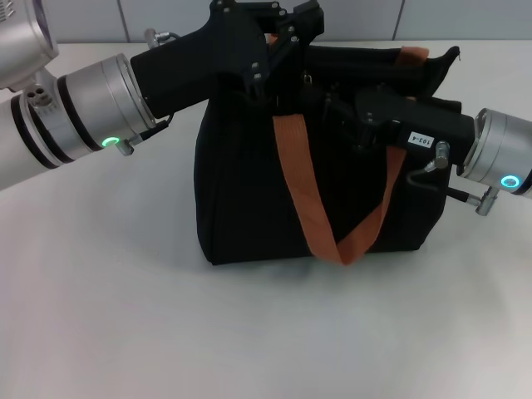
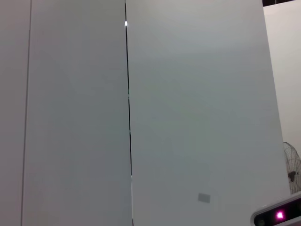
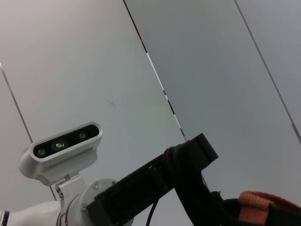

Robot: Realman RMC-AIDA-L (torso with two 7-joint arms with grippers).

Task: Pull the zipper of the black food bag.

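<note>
Black food bag [image 1: 249, 199] is sitting mid-counter, toward far edge. Left gripper [image 1: 278, 46] is bracing bag top at its left end, prob. as anchor; right gripper [image 1: 345, 112] is reaching onto top. Finger state of both: can't tell. Zipper is hidden.

Food bag [image 1: 249, 199] stands on worktop [image 1: 125, 316], centre of head view. Front strap [image 1: 293, 170] hangs down bag's near face, looping to base; second strap [image 1: 410, 56] at far right top corner. Left hand [image 1: 287, 37] over bag's top, left side, reaching in from left. Right hand [image 1: 353, 112] at bag's top, right of centre, reaching in from right. Wall behind worktop.
</note>
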